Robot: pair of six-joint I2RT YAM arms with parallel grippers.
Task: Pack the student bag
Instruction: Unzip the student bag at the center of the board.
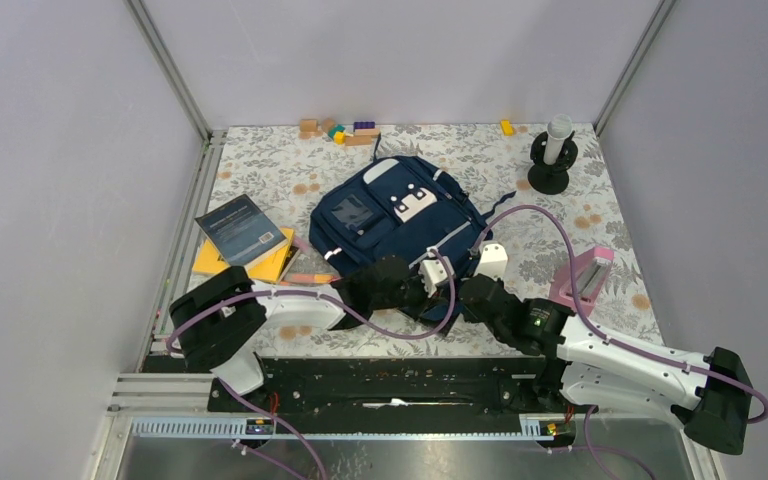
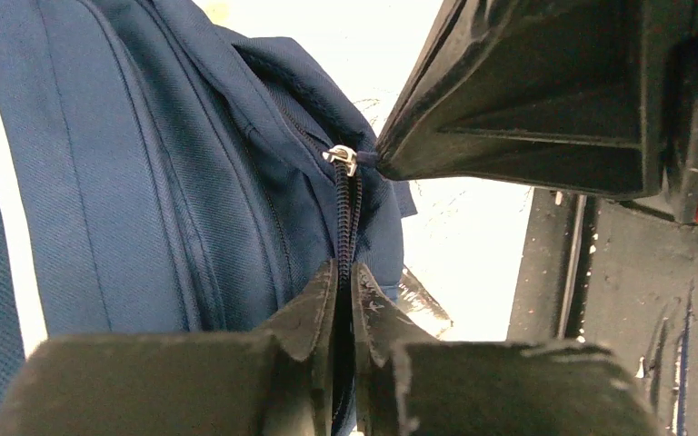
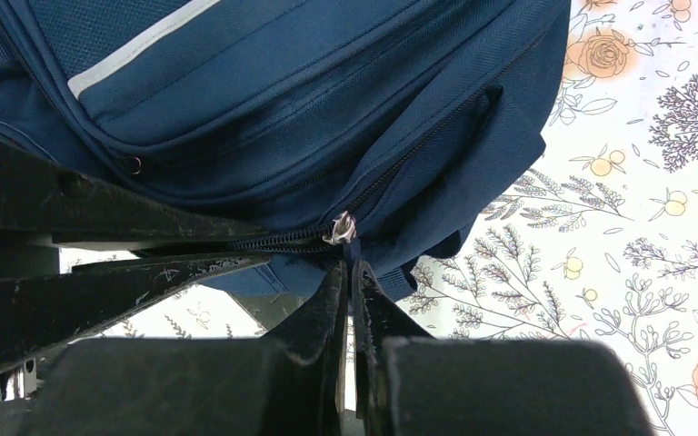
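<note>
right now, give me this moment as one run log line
left gripper: shut on zipper track | right gripper: shut on zipper pull | student bag: lying on table | books: outside bag

The top camera looks down from high behind the near edge over the whole table (image 1: 610, 200). Both wrist cameras sit close against the backpack (image 3: 327, 91), sharing its zipper (image 3: 341, 227) from opposite sides

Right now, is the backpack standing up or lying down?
Lying down: the overhead view shows the backpack flat on the table, front pockets facing up.
</note>
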